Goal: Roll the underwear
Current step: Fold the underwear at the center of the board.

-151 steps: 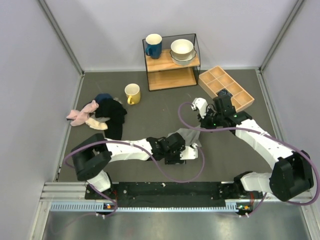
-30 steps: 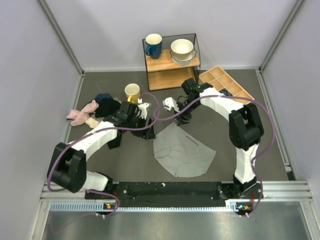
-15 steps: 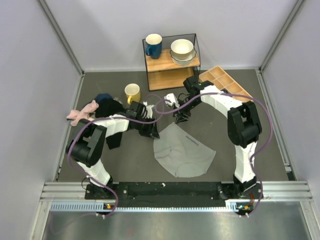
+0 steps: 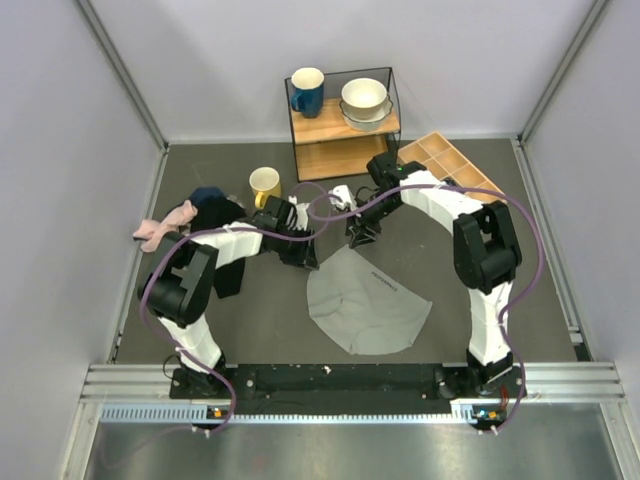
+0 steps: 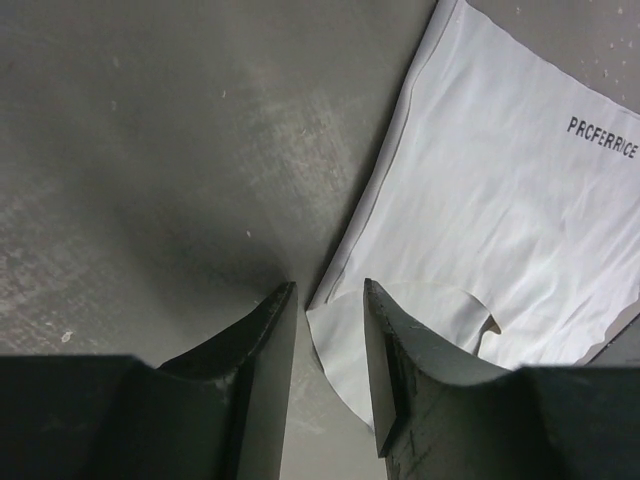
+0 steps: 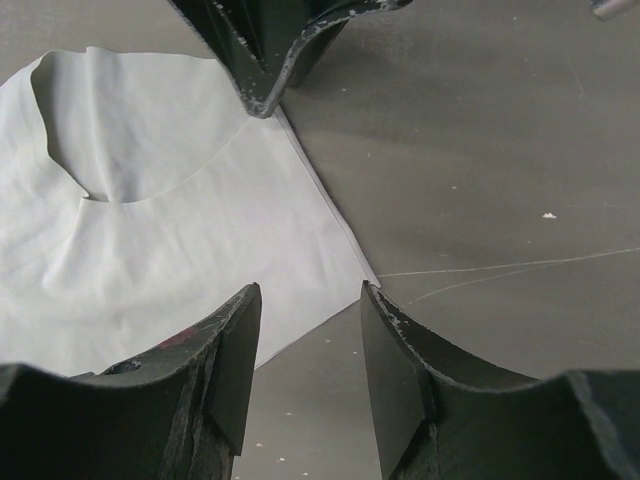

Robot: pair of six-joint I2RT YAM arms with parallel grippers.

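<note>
The underwear (image 4: pixel 366 305) lies flat on the table, light grey and fan-shaped, with small dark lettering (image 5: pixel 602 138) near one edge. My left gripper (image 4: pixel 305 258) is low over its far-left corner. In the left wrist view that corner (image 5: pixel 330 320) lies flat between the jaws of the left gripper (image 5: pixel 325 300), which stand apart. My right gripper (image 4: pixel 360 238) hovers at the cloth's far tip. In the right wrist view the right gripper (image 6: pixel 308 300) is open over the cloth's edge (image 6: pixel 300 250), with the left gripper's fingers (image 6: pixel 270 60) just beyond.
A yellow mug (image 4: pixel 264 186) stands behind the left gripper. A wooden shelf (image 4: pixel 345 135) at the back holds a blue mug (image 4: pixel 307 90) and bowls (image 4: pixel 364 100). A compartment tray (image 4: pixel 455 172) lies far right. Dark clothes (image 4: pixel 228 228) and pink socks (image 4: pixel 162 228) lie at the left.
My left gripper has moved left to the underwear's far-left corner and its jaws have narrowed. The right gripper has also moved left. The cloth lies as before.
</note>
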